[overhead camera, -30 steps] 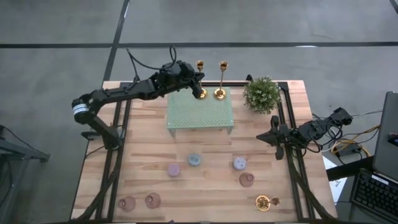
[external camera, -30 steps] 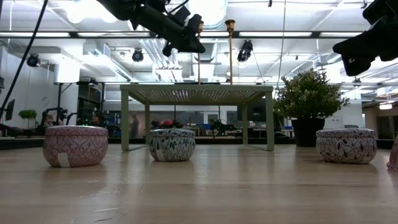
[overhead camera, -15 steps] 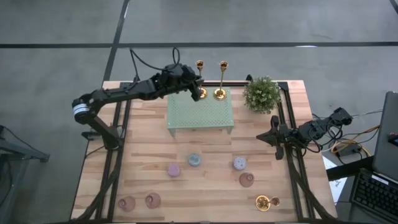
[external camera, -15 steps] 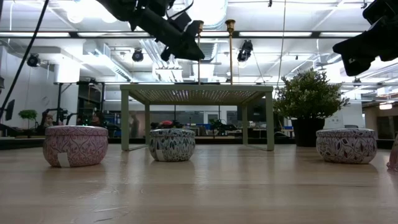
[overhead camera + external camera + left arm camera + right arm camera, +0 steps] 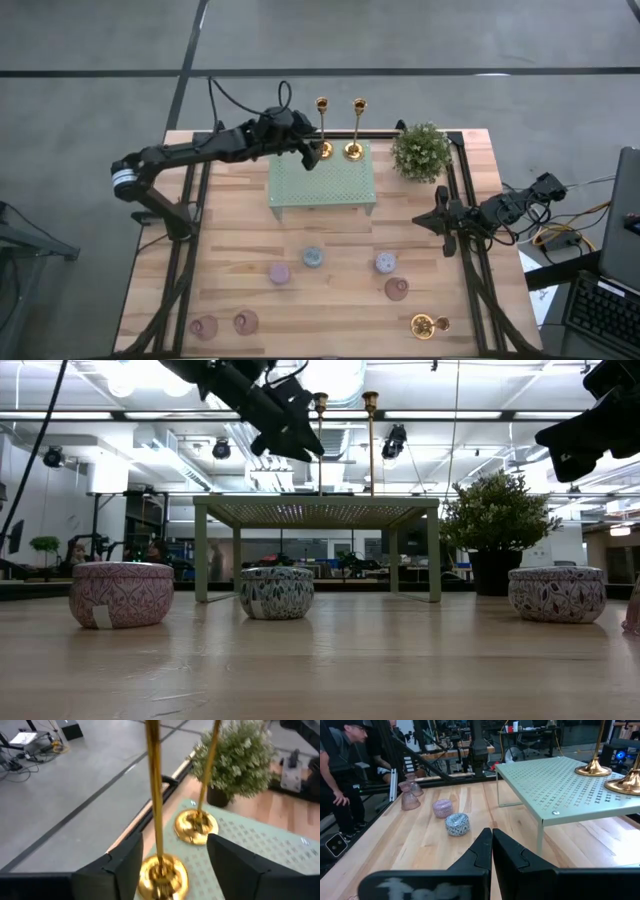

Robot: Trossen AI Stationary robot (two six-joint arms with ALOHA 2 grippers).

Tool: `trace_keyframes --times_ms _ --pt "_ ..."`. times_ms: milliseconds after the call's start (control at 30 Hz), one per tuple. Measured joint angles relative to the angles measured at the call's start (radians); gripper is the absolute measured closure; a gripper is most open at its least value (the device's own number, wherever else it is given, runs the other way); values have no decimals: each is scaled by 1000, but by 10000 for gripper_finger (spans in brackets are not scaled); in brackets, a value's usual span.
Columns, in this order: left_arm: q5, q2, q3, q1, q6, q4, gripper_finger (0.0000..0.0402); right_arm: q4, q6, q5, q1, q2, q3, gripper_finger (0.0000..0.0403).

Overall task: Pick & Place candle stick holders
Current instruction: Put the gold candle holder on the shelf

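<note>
Two gold candlesticks stand upright on their round bases on the pale green perforated stand (image 5: 322,180), near its far edge: the left one (image 5: 322,128) and the right one (image 5: 355,128). My left gripper (image 5: 311,156) is open at the left candlestick. In the left wrist view its fingers (image 5: 126,865) stand on either side of the stem (image 5: 156,805) and base (image 5: 162,876), with a gap to the stem. A third gold candlestick (image 5: 429,325) stands at the near right. Several small pastel holders, such as the pale blue one (image 5: 313,257), sit on the table. My right gripper (image 5: 441,222) waits shut at the right edge.
A bushy potted plant (image 5: 420,151) stands at the far right, next to the stand. Pink holders (image 5: 225,324) sit at the near left. A person (image 5: 342,765) is beyond the table's edge in the right wrist view. Bare wood (image 5: 230,230) lies left of the stand.
My left gripper has opened and let go of the left gold candlestick's stem, and moved down a little. The candlestick stays upright on the green stand beside the other one.
</note>
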Motion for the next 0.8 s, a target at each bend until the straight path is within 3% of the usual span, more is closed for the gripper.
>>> trace_keyframes --times_ms 200,433,600,800 --pt "0 -56 0 -40 25 -94 142 0 0 0 0 0 0 394" --pt "1 -124 -27 -150 45 -160 140 0 0 0 0 0 0 394" --pt "2 -167 -85 -286 57 -176 140 0 0 0 -1 0 0 394" --pt "-9 -250 -236 -470 125 -95 149 0 0 0 0 0 0 394"
